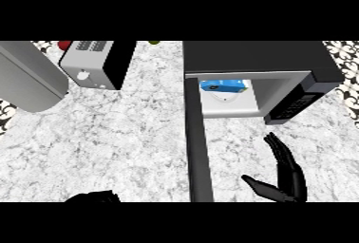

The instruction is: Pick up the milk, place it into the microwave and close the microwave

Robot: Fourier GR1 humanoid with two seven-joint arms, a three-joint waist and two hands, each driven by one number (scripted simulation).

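Observation:
The milk (224,86), a blue carton, lies inside the open microwave (252,59) at the back right, on its white floor. The microwave's door (198,142) stands open, reaching edge-on toward me down the middle of the view. My right hand (286,173) is open, fingers straight and pointing up, thumb out to the left; it hangs over the counter to the right of the door and in front of the microwave, holding nothing. Only a dark part of my left hand (93,196) shows at the bottom left.
A silver-grey and black slot toaster with a lever stands at the back left. A large grey appliance (28,76) fills the far left. Small red and green items peek out along the back edge. The counter (119,137) is white marble.

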